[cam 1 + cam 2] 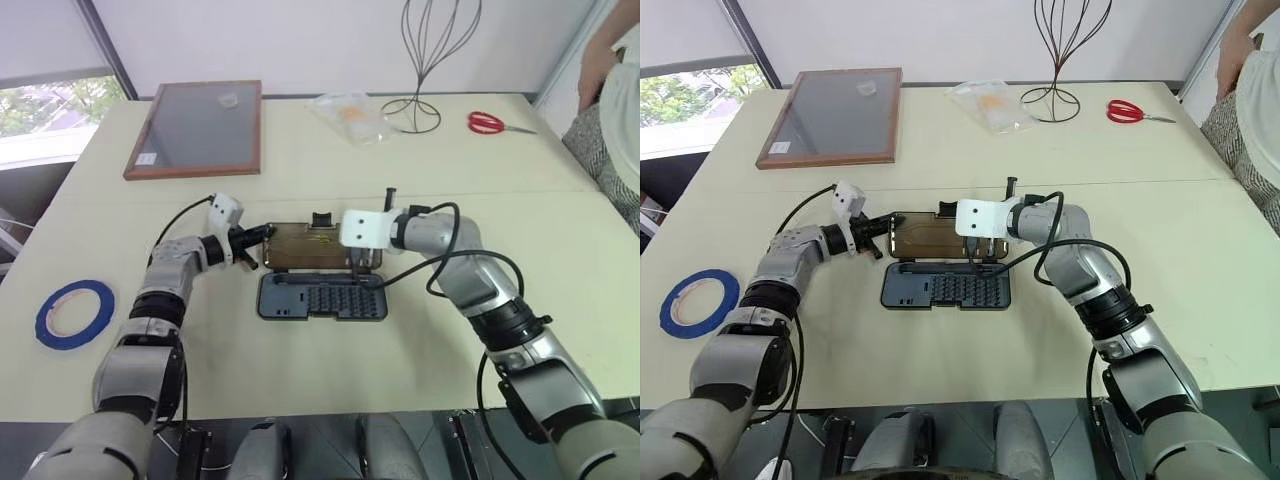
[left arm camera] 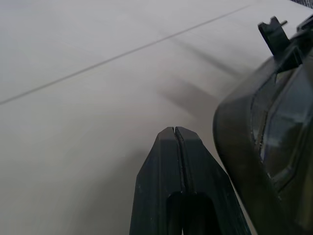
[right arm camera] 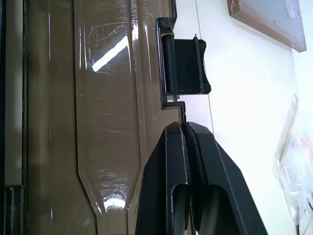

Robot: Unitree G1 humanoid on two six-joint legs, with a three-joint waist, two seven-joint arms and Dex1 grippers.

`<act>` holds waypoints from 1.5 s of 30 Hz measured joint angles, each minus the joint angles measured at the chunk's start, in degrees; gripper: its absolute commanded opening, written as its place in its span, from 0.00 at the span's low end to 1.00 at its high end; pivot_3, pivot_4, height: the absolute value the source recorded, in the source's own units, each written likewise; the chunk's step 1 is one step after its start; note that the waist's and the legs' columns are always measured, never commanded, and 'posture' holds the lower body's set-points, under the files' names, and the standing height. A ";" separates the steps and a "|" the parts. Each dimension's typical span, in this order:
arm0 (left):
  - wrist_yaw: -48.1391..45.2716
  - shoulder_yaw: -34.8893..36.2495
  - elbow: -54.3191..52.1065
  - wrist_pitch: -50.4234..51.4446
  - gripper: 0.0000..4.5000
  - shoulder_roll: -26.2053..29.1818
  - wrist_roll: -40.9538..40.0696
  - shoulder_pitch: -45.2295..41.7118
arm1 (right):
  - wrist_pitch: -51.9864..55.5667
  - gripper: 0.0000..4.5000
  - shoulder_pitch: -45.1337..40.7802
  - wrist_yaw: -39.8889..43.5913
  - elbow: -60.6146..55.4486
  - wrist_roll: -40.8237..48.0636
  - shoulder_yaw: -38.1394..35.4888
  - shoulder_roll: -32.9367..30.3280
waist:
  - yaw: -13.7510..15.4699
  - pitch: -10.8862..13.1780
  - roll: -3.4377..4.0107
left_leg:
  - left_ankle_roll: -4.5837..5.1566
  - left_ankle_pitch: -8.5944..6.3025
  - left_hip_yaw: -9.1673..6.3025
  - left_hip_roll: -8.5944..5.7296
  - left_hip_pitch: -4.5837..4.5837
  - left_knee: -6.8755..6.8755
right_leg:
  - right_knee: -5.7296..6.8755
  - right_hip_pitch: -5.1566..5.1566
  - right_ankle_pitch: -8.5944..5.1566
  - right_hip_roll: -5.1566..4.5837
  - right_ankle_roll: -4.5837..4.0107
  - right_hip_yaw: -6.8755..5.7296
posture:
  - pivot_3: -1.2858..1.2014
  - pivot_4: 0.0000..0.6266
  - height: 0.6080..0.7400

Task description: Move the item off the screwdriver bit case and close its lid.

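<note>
The screwdriver bit case (image 1: 322, 297) lies open in the middle of the table, its dark base with rows of bits toward me. Its lid (image 1: 310, 247), smoky brown, rises tilted from the base's far side, with the black latch tab (image 3: 186, 66) on its free edge. My right gripper (image 3: 185, 126) is shut on that lid's rim right beside the tab. My left gripper (image 1: 262, 235) is shut with nothing in it, its tips (image 2: 174, 129) close to the lid's left end. The item, a blue tape ring (image 1: 74, 313), lies flat on the table far to the left of the case.
A wooden-framed grey board (image 1: 195, 128) lies at the back left. A clear plastic bag (image 1: 350, 115), a wire stand (image 1: 425, 60) and red scissors (image 1: 488, 123) sit along the back. A person (image 1: 615, 100) stands at the right edge.
</note>
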 measured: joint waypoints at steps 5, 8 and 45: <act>-3.73 -0.88 0.56 0.19 0.00 -0.08 0.39 -0.36 | 0.12 0.01 0.09 0.02 -0.85 0.03 0.69 -0.15 | -0.03 0.01 -0.01 | 0.00 0.00 -0.01 0.00 -0.09 0.10 | 0.15 -0.11 0.00 0.00 0.00 0.00 | 0.52 0.24 1.00; -5.12 -1.51 0.75 0.20 0.00 -0.14 0.74 -0.45 | 0.46 0.01 0.26 0.08 -1.27 0.04 0.85 -0.19 | 0.02 0.01 -0.02 | 0.01 0.00 -0.01 0.00 -0.10 0.13 | 0.16 -0.11 0.00 0.00 0.00 0.00 | 0.52 0.24 1.00; -21.61 -5.85 -17.04 11.64 0.00 1.58 -0.22 2.09 | 30.95 0.99 1.69 7.18 -17.10 13.54 -12.92 -14.95 | 1.34 0.03 -0.05 | 0.03 0.00 -0.01 -0.03 -0.29 0.22 | 0.21 -0.29 0.00 -0.01 0.00 0.02 | 0.52 0.24 1.00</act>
